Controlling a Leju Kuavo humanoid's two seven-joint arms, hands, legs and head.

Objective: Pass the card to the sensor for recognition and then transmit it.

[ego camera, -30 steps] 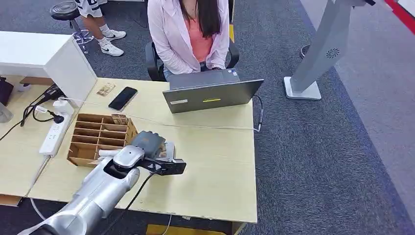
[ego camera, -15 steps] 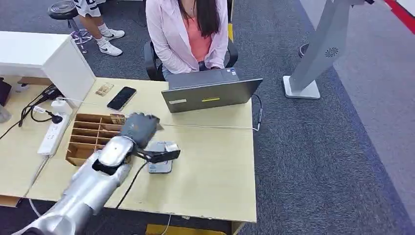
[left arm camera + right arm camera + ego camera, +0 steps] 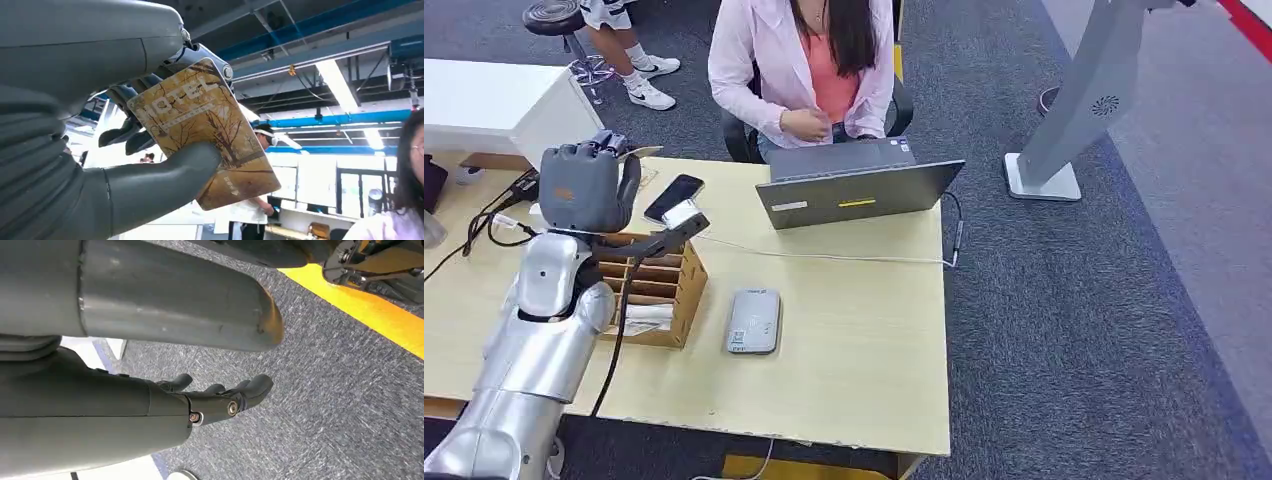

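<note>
Head view shows the left hand (image 3: 584,188) raised above the yellow wooden table (image 3: 864,330), pinching the tan, tree-printed hotel card (image 3: 205,132) between thumb and fingers. Below and to its right lies the flat grey card sensor (image 3: 754,320), with nothing over it, so I judge recognition done and the handover left. Ahead sits a person in a pink shirt (image 3: 799,60) behind an open grey laptop (image 3: 856,190); the air above the laptop's lid is free. The right hand (image 3: 215,397) hangs low, fingers loosely apart, holding nothing.
</note>
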